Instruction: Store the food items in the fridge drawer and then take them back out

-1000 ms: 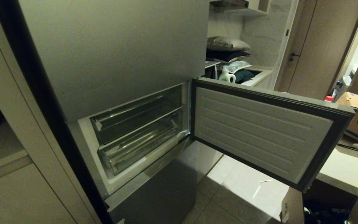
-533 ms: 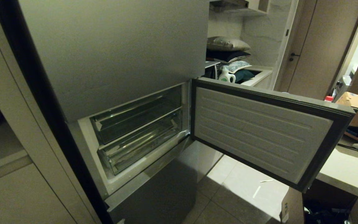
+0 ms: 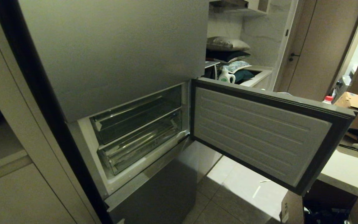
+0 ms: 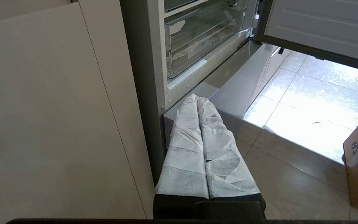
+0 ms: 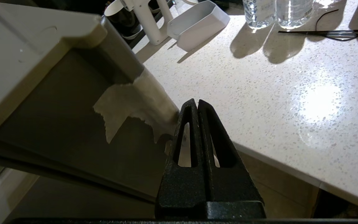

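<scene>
Two clear plastic bins sit one above the other inside the open fridge compartment. The lower one, the fridge drawer (image 3: 140, 147), is pushed in, and no food shows through its ribbed, transparent front in the head view. The clear compartment (image 3: 135, 118) lies directly above it. The compartment's grey door (image 3: 261, 132) stands swung wide to the right, its ribbed white inner liner facing the camera. A closed grey steel panel (image 3: 113, 49) fills the fridge front above, and another lies below.

Neither the potato nor the pepper appears in any view.

The left gripper (image 4: 197, 100) hangs low beside the fridge's bottom edge, its fabric-wrapped fingers (image 4: 186, 146) pressed together and holding nothing; the drawer shows above it. The right gripper (image 5: 195, 102) hovers at the edge of a speckled pale worktop (image 5: 275, 93), its black fingers (image 5: 183, 137) pressed together and empty, just beside the door's corner, where a torn strip of pale tape (image 5: 129, 105) clings. Two water bottles (image 5: 275, 11) and a white bin (image 5: 197, 23) stand further along the worktop.
</scene>
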### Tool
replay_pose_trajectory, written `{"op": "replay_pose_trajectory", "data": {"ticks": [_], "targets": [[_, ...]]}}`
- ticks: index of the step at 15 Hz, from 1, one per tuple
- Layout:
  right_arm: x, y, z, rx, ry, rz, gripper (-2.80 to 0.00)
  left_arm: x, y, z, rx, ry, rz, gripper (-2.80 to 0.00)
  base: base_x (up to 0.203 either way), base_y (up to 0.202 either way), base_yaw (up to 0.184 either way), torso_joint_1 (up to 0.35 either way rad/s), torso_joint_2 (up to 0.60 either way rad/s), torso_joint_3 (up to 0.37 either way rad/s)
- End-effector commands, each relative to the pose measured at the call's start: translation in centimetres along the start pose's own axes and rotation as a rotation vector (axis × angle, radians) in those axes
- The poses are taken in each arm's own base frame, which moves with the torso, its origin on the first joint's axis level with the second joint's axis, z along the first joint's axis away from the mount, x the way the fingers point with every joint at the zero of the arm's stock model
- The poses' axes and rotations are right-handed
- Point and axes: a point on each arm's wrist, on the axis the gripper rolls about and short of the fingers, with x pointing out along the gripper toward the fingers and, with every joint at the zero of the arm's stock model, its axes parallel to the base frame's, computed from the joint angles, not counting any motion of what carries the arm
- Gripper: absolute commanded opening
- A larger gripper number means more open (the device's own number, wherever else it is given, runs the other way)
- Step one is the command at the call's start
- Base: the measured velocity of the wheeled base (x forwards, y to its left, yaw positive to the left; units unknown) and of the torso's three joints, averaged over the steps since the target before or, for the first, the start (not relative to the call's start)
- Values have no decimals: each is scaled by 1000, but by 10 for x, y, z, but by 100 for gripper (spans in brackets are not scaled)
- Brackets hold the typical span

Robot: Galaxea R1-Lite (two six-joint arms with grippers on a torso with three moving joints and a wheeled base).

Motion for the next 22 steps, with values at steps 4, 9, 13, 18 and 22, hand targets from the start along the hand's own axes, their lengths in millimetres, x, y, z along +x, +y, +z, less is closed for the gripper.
{"op": "replay_pose_trajectory", "data": {"ticks": [4,9,13,18,22], "targets": [[-26,34,-14,-15,19,55,-280,0,0,0,0,0,0,-280,0,0,0,0,0,0],[-60,76,-44,-32,73,148,-280,0,0,0,0,0,0,-280,0,0,0,0,0,0],[-92,115,-78,-77,136,290,-280,0,0,0,0,0,0,-280,0,0,0,0,0,0],[-107,152,-94,-148,163,452,-280,0,0,0,0,0,0,-280,0,0,0,0,0,0],[-92,177,-92,-178,183,534,-280,0,0,0,0,0,0,-280,0,0,0,0,0,0]]}}
